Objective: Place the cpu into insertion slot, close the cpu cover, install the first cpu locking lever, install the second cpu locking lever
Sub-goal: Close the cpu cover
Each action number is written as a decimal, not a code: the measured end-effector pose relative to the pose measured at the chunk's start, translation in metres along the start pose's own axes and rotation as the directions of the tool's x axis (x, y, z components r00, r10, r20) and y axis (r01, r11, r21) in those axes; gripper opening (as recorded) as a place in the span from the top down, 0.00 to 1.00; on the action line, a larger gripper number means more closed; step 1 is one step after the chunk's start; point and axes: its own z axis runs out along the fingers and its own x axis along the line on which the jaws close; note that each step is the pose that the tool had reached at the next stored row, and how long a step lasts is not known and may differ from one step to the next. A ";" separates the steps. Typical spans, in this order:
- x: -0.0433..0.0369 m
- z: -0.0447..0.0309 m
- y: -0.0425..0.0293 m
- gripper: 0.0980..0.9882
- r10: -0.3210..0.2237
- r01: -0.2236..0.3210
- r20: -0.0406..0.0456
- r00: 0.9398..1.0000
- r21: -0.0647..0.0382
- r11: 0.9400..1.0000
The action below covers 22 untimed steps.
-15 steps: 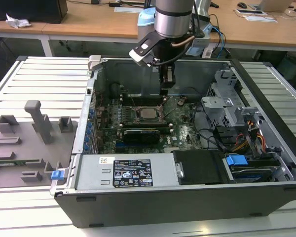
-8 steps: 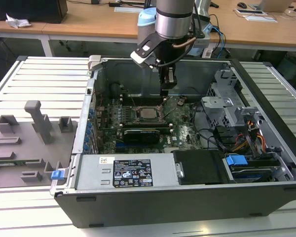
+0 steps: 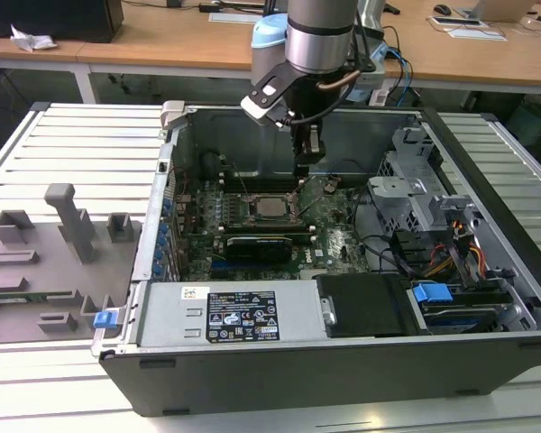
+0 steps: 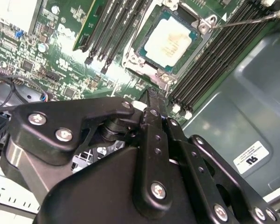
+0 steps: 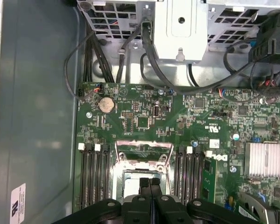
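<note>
While cpu (image 4: pixel 170 39) lies in insertion slot (image 4: pixel 141 45) | pincer (image 4: pixel 151 95) pressed together nearby | inside computer case (image 3: pixel 343 370)

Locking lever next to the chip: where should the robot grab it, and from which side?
Probably the locking lever is best pinched at its bent free end, coming from above with a finger on each side. It is a thin wire rod running out over the memory slots.

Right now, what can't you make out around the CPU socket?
- First wrist view: the gripper covers part of the cpu cover and what sits under it.
- Second wrist view: the gripper's body hides the board beside the cpu; whether the levers are latched cannot be told.
- Exterior view: the insertion slot is too small to judge cover or levers.
</note>
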 end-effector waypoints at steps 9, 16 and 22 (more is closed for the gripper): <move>-0.0001 0.0033 0.0020 0.99 -0.005 0.005 0.000 1.000 0.000 1.000; -0.0003 0.0047 0.0068 0.99 -0.005 0.005 0.000 1.000 0.000 1.000; -0.0005 0.0056 0.0112 0.99 -0.005 0.005 0.000 1.000 0.000 1.000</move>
